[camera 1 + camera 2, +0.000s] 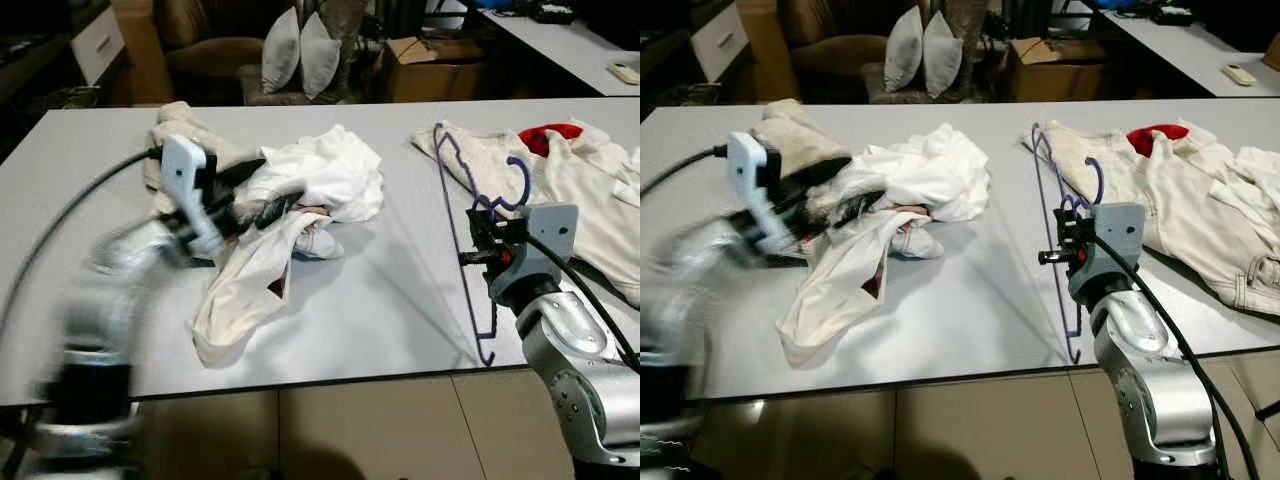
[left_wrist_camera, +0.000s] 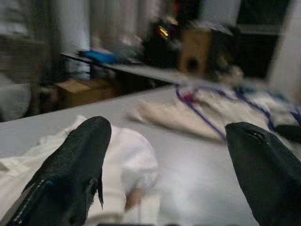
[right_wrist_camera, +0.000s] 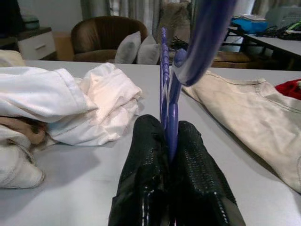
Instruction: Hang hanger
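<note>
Right claw [image 3: 170,141]: fingers pinched tight on the purple hanger [image 1: 462,240], which stands on edge over the desk [image 1: 400,300], near its front edge. Beige clothes [image 1: 560,170] with a red patch [image 1: 548,135] lie just past it. Left claw [image 2: 164,155]: fingers spread wide, holding nothing, arm blurred, poised above the white shirt pile [image 1: 300,200] at mid-desk. Armchair [image 3: 108,35] and cushions [image 1: 300,50] beyond.

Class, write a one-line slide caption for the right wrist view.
Right gripper pinches a purple hanger upright above the grey table, white clothes heaped beside it.
</note>
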Motion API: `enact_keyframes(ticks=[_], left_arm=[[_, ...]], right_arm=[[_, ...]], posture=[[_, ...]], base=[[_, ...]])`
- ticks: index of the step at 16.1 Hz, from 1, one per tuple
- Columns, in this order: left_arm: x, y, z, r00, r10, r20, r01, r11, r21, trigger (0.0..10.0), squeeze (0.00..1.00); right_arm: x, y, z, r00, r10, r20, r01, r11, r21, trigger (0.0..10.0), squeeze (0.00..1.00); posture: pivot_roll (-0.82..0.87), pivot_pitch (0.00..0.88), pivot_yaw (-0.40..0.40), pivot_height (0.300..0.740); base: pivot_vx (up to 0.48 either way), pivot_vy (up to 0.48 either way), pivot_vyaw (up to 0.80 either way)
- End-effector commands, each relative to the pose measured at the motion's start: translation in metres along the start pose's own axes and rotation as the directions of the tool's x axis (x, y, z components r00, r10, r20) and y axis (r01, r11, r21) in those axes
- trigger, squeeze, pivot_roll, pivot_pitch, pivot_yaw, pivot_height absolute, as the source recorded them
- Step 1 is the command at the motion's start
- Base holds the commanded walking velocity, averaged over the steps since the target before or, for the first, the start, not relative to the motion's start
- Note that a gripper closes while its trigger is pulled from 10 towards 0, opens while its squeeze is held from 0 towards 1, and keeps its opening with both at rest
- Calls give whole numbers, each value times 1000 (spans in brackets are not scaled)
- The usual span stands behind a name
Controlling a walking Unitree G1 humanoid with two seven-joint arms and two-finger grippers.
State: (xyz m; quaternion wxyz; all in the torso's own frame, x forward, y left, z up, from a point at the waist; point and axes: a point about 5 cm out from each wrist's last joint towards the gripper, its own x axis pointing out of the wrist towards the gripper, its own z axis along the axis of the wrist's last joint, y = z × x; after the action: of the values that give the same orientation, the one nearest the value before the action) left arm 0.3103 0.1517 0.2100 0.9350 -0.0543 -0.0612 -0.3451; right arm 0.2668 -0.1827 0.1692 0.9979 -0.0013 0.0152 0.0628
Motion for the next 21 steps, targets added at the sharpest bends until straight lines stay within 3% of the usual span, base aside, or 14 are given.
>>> enact_keyframes(ticks=[1, 3, 4, 8, 10, 11, 12, 13, 14, 15, 21], left_arm=[[-1, 0, -3, 998, 60, -7, -61, 998, -9, 10000, 1000], [4, -9, -10, 993, 114, -13, -114, 994, 1, 10000, 1000], [4, -15, -16, 992, 124, -26, -123, 992, 40, 10000, 1000], [2, -14, -21, 984, 172, -35, -170, 984, 47, 10000, 1000], [4, -15, -21, 984, 177, -34, -175, 984, 43, 10000, 1000], [3, -16, -22, 980, 196, -30, -195, 981, 8, 10000, 1000], [0, -15, -24, 976, 217, -34, -218, 976, -22, 10000, 969], [-3, -15, -26, 970, 239, -35, -240, 969, -51, 10000, 557], [-6, -16, -28, 968, 249, -41, -250, 968, -34, 10000, 102], [-8, -16, -32, 964, 259, -57, -260, 965, -19, 10000, 94], [-11, -19, -37, 957, 271, -99, -271, 962, 14, 10000, 90]], right_arm=[[0, 8, 10, 997, 40, 71, -42, 999, 28, 10000, 0], [3, 13, 20, 986, 5, 166, -3, 1000, -9, 10000, 0], [5, 21, 25, 977, 27, 210, -38, 998, 51, 10000, 0], [3, 24, 21, 968, -21, 252, 8, 999, 54, 10000, 0], [4, 26, 20, 966, -34, 257, 3, 993, 120, 10000, 0], [4, 29, 18, 962, -54, 266, -16, 968, 251, 10000, 0], [3, 32, 16, 965, -48, 258, -25, 962, 273, 10000, 0], [3, 32, 10, 973, -104, 206, 49, 965, 257, 10000, 0], [2, 34, 6, 981, -78, 178, 33, 969, 243, 10000, 0], [1, 38, 3, 988, -40, 151, 5, 975, 222, 10000, 0], [-1, 26, 6, 992, -57, 113, 53, 998, 41, 10000, 0]], posture=[[-156, 0, 16, 740], [-155, 0, 8, 740], [-152, 0, -7, 740], [-151, 0, -17, 740], [-148, 0, -16, 740], [-153, 0, -10, 740], [-161, 0, -7, 740], [-169, 0, -6, 740], [-174, 0, -5, 740], [-181, 0, -5, 740], [-208, 0, 0, 740]], base=[[0, 0, 0], [0, 0, 0], [0, 0, 0], [0, 0, 0], [0, 0, 0], [0, 0, 0], [0, 0, 0], [0, 0, 0], [0, 0, 0], [0, 0, 0], [0, -480, 0]])
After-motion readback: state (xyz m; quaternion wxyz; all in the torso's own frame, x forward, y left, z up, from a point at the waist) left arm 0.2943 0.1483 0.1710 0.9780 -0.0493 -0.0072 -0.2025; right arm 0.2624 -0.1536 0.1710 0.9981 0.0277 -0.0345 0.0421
